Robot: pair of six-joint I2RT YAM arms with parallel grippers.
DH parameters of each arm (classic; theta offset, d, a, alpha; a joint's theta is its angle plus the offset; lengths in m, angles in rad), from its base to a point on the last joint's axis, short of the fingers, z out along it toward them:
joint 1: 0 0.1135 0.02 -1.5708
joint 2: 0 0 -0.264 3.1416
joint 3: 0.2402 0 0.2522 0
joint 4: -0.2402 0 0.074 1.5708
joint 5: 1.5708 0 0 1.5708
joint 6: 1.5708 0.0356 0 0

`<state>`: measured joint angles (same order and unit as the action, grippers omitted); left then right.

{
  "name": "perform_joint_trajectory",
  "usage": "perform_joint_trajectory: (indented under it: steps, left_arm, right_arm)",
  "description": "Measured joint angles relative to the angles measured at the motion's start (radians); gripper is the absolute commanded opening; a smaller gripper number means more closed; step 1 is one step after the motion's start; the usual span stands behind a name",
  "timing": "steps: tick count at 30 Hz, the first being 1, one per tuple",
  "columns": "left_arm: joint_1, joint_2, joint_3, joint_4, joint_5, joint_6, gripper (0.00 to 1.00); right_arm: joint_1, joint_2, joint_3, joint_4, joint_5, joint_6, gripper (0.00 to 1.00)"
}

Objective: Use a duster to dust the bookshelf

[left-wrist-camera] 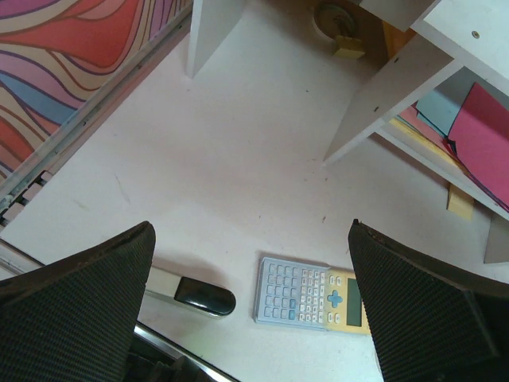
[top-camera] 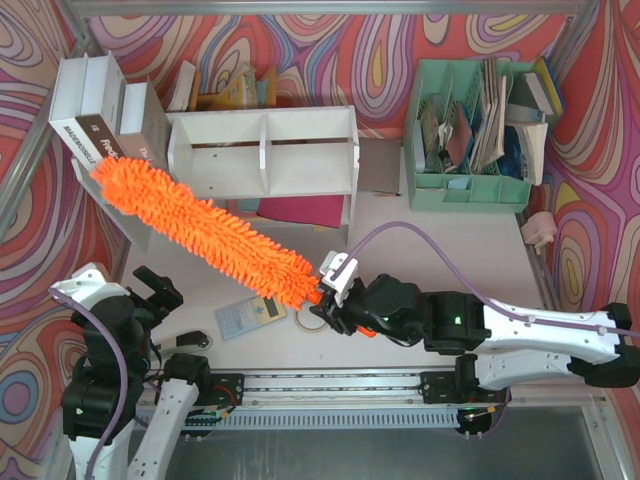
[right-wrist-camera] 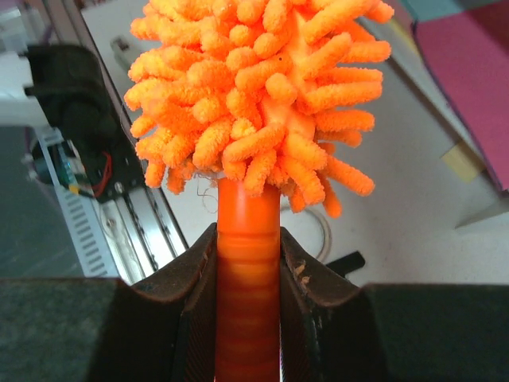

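I have two arms in view and one duster [top-camera: 200, 232] to work with. The right gripper [right-wrist-camera: 248, 263] is clamped on the duster's smooth orange handle, one finger pressed to each side of it, just below where the fluffy head begins. From there the head runs up and to the left in one long diagonal over the table [top-camera: 420, 260]. Its far tip sits at the left end of the bookshelf [top-camera: 300, 125], close to the big books [top-camera: 90, 110] stacked there; I count at least two of those. Whether the fibres actually touch the shelf's side panel I cannot tell from overhead.

There is one bookshelf, white, with a single upright divider making two compartments, and both look bare inside. A magenta sheet [top-camera: 300, 210] shows under it.

The left gripper [left-wrist-camera: 250, 225] is raised at the near left with its two fingers spread wide and nothing between them – only tabletop shows beneath. Just ahead of it lies one calculator [left-wrist-camera: 314, 293], pale blue with a yellow end, flat on the table, and the duster's handle end passes near its far edge.

One roll of tape [top-camera: 312, 318] lies beside the right gripper, near the calculator. One mint-green organizer [top-camera: 470, 185] stands at the far right – its slots are stuffed with papers, well apart from the duster
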<state>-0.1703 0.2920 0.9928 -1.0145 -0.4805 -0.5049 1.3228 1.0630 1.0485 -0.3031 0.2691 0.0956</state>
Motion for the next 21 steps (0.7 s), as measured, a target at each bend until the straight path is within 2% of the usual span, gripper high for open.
perform_joint_trajectory:
  steps: [9, 21]
  left_arm:
    - [0.0, 0.0, 0.0, 0.0, 0.0, 0.0, 0.99]
    - [0.0, 0.0, 0.0, 0.0, 0.0, 0.0, 0.99]
  right_arm:
    - [0.0, -0.021, 0.012, 0.032, 0.03, -0.008, 0.0]
    - [-0.014, 0.081, -0.118, 0.064, -0.021, 0.037, 0.0]
